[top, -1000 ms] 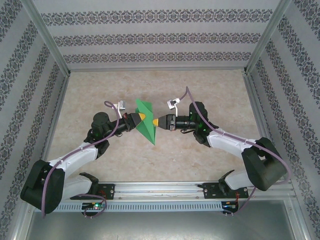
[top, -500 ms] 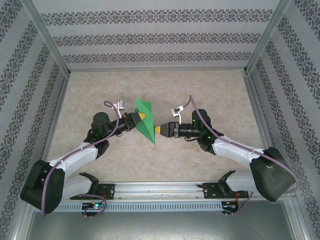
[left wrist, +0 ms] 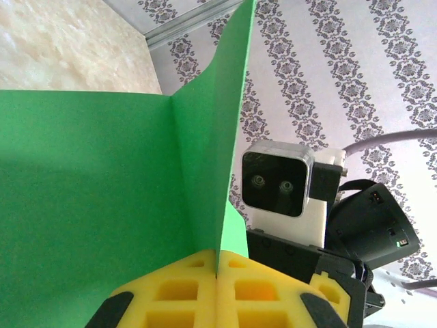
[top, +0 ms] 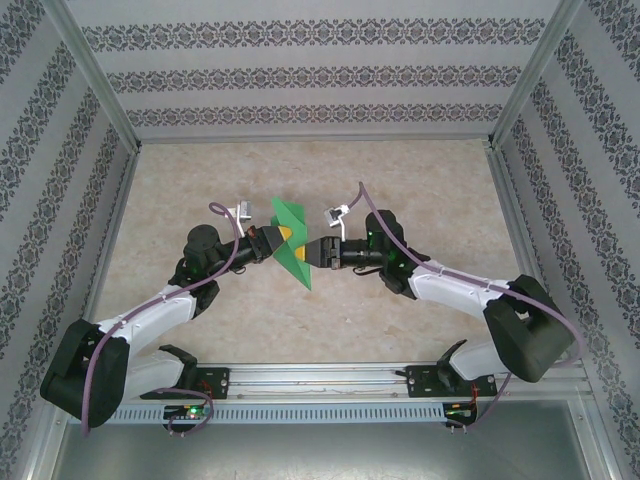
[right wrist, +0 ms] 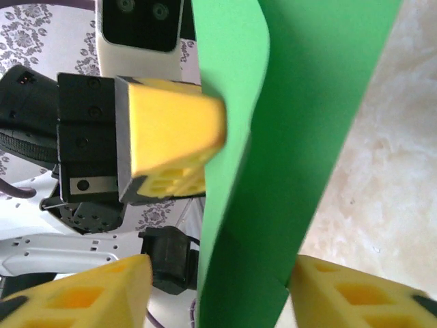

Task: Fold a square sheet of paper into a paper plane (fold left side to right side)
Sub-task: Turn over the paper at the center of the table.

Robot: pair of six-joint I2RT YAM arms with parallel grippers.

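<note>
The green sheet of paper (top: 297, 264), folded into a creased shape with its point downward, hangs upright above the table between both arms. My left gripper (top: 284, 235) is shut on its left side; in the left wrist view the yellow pads (left wrist: 171, 294) pinch a thin flap of the paper (left wrist: 95, 191) at the crease. My right gripper (top: 313, 252) reaches in from the right, open. In the right wrist view its jaws (right wrist: 218, 294) straddle the paper (right wrist: 293, 137). The right pad is at the paper's edge and the left pad stands apart from it.
The beige marbled table (top: 420, 180) lies below, walled by patterned panels (top: 300, 75) at the back and sides. The metal rail (top: 320, 375) with both arm bases runs along the near edge. The left gripper's yellow finger (right wrist: 171, 137) presses against the paper.
My right gripper drew back and down from the paper, then came forward again so that its jaws now stand around the fold. The left gripper and the paper have stayed put.
</note>
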